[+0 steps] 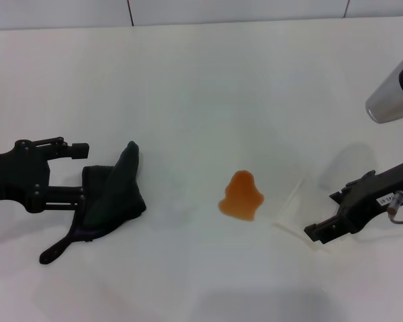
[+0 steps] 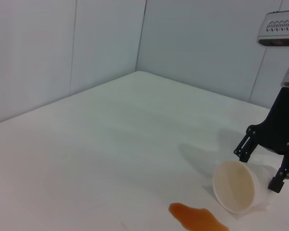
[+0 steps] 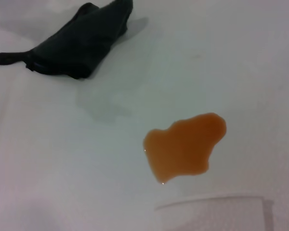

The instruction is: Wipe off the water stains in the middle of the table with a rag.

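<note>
Tabletop: the white tabletop (image 1: 188,87) fills almost the whole head view, and thin dark seams run along its far edge.

Left end effector: the left end effector (image 1: 87,171) comes in raised from the left side of the tabletop. Its fingers are spread apart — one finger (image 1: 70,149) lies free above the cloth, the other reaches over the cloth's edge. It is released, not closed on anything.

Right end effector: the right end effector (image 1: 329,225) is low on the right side, near the cup. Its two fingers are apart with the cup's wall beside them; I cannot tell if they press the cup.

Rag: the black rag (image 1: 114,194) lies crumpled on the left part of the tabletop, with a pointed corner to the far side and a thin tail to the near-left. It is well apart from the stain.

Cup: a white paper cup (image 2: 236,186) lies tipped on its side, mouth open, just beside the puddle.

Water stains: the water stains (image 1: 241,196) — one orange-amber puddle — sit in the middle of the tabletop, between rag and cup.
</note>
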Motion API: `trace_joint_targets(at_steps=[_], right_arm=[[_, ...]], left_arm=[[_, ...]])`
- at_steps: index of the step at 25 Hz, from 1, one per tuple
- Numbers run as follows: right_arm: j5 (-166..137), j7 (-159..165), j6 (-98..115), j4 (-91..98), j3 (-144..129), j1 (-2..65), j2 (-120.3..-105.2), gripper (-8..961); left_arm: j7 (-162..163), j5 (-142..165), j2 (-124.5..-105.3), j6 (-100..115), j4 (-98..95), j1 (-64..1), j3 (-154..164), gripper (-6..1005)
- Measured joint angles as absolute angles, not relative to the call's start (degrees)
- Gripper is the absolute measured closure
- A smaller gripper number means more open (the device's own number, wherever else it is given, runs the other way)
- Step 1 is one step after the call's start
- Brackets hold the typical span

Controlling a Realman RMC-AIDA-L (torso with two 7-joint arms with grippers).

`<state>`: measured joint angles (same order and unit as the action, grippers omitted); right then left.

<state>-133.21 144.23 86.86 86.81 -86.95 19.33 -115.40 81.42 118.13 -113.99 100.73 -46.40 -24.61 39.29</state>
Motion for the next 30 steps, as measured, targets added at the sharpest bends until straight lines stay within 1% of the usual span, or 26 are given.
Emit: trace_joint_targets(at_steps=[10, 15, 22, 30], right_arm=[[-133.33, 144.27, 86.74, 86.59, -87.01, 19.34, -115.40, 131], [-133.50, 144.51, 86.73, 86.57, -87.01, 19.34, -115.40, 216], [-133.48, 144.75, 86.69, 87.59, -86.25, 19.33, -115.40, 236], [-131.11, 142.50, 85.43, 89.75, -79.46, 19.40, -115.31, 248]], left_arm=[[81.50, 118.13, -114.13, 100.63, -46.40, -24.61, 39.29, 129], [81.42, 118.13, -114.16, 100.55, -46.40, -24.61, 39.29, 129], [81.39, 118.13, -114.17, 100.49, -46.41, -24.61, 39.29, 129], [81.38, 118.11, -114.18, 99.99, -46.41, -24.75, 39.28, 130]])
